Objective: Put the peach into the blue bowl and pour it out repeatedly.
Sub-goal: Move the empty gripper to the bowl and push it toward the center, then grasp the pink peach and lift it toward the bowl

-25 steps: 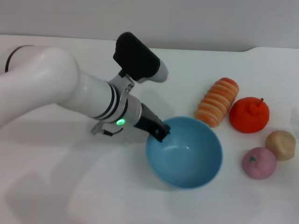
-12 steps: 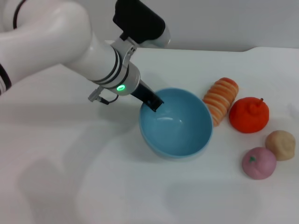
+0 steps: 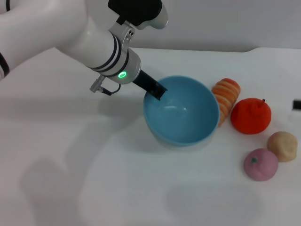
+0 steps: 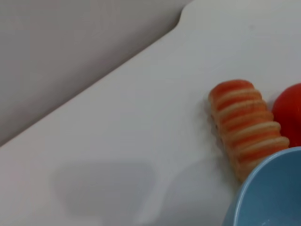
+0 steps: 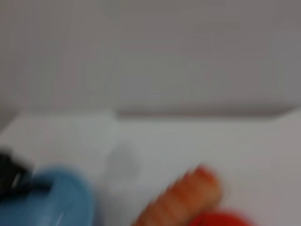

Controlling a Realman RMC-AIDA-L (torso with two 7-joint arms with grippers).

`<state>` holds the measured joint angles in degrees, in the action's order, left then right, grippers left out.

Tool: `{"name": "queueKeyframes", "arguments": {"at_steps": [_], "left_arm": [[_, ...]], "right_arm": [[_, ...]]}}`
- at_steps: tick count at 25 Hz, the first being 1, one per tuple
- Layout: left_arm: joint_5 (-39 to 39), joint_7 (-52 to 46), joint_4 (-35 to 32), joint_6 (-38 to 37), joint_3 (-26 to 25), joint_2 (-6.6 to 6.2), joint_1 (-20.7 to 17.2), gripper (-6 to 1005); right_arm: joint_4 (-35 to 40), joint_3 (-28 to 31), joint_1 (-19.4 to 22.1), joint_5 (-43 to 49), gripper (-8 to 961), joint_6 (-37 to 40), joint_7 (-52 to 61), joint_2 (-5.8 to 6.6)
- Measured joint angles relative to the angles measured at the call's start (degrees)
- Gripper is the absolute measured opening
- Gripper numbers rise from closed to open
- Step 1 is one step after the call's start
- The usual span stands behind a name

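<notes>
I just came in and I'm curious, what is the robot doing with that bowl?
The left gripper is holding the blue bowl by its rim, and the bowl is empty. The peach lies on the white table, next to a beige lump and an orange fruit. A striped orange roll lies to the right of the bowl.

Blue bowl [image 3: 181, 113]: round, deep, light-blue plastic, smooth and plain inside, nothing in it. Held at its left rim, mouth up and tipped slightly forward; whether its base touches the table cannot be told. In the left wrist view only a curved piece of rim [image 4: 263, 188] shows. Peach [image 3: 260, 164]: small, round, pale pink, with a tiny green stem mark on its upper face. Lies on the table to the right of the bowl and nearer the robot, well apart from it.
</notes>
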<state>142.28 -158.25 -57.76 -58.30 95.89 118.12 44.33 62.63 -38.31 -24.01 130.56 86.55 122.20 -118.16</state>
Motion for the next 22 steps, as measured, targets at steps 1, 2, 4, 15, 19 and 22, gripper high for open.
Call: {"name": "queueKeyframes", "arguments": {"at_steps": [1, 2, 4, 15, 19, 22], "left_arm": [[0.0, 0.0, 0.0, 0.1, -0.1, 0.00, 0.1, -1], [0.0, -0.1, 0.1, 0.2, -0.3, 0.00, 0.3, -1], [0.2, -0.4, 0.2, 0.3, -0.4, 0.00, 0.6, -1], [0.3, -0.7, 0.2, 1.7, -0.6, -0.06, 0.8, 0], [0.3, -0.7, 0.3, 1.8, -0.6, -0.04, 0.9, 0], [0.3, -0.7, 0.3, 2.0, -0.6, -0.02, 0.7, 0]], "right_arm": [[-0.1, -0.9, -0.7, 2.4, 515, 0.5, 1.5, -0.22], [-0.1, -0.9, -0.7, 2.4, 513, 0.5, 1.5, -0.22], [-1.0, -3.2, -1.4, 5.9, 510, 0.7, 4.2, -0.43], [-10.5, -8.2, -2.1, 9.0, 491, -0.6, 6.0, -0.25], [-12.8, -8.7, -2.9, 11.0, 484, -3.0, 6.4, -0.23], [-13.2, -8.6, -3.1, 11.3, 478, -3.8, 6.5, -0.23]]}}
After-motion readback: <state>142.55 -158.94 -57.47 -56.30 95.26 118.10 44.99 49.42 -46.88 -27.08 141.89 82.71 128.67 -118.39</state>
